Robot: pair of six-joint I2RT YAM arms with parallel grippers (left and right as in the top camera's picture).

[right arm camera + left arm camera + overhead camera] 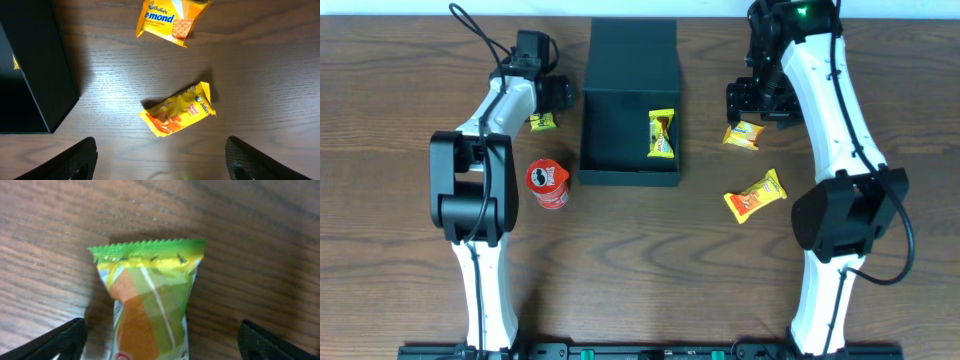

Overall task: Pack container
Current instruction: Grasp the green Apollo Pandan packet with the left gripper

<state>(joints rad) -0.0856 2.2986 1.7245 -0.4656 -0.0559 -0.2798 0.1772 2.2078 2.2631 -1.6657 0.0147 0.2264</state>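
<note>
Container (615,140): set mid-table (650,250), flap lid open. Packing is judged barely begun.
Packed: one yellow packet (662,133), laid by the right wall.
Left out: green-topped packet (150,305), bracketed by the released fingers of the left gripper (162,347); orange packet (744,134) and yellow-orange packet (756,195), near the right gripper (165,165), whose fingers are spread with nothing held; red can (548,185).

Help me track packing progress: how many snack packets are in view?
4 packets. One inside the container; one within the open left gripper; one beside the right gripper; one farther front, right of the container. Arms may hide more.
</note>
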